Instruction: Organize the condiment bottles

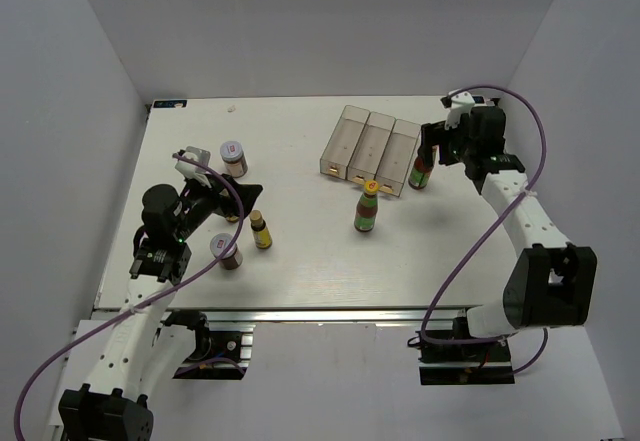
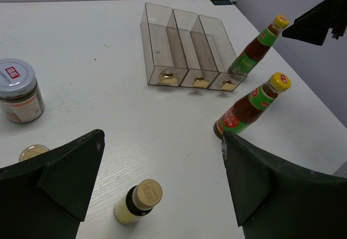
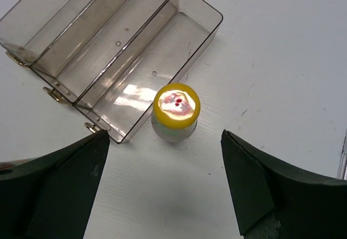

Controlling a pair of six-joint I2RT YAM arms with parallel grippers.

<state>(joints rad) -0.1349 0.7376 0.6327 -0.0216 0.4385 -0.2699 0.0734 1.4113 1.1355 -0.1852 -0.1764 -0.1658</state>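
Well, tray: you see a clear three-compartment plastic tray (image 1: 371, 141), smooth with thin walls.
Bottle: tapered red sauce bottle with green label and glossy yellow cap (image 3: 176, 104), upright, just beside the tray's right compartment.
Your right gripper (image 3: 164, 139): wide apart over that cap, gripping nothing.
Your left gripper (image 2: 162, 136): wide, gripping nothing.

Legible: "XD" on the black tag
Red print on the jar lid (image 2: 13, 73) and sauce labels (image 2: 238, 116) is too blurred to read.

Yellow-capped bottle (image 3: 174, 114) upright beside tray (image 3: 206, 33), btwn spread fingers (image 3: 65, 179).
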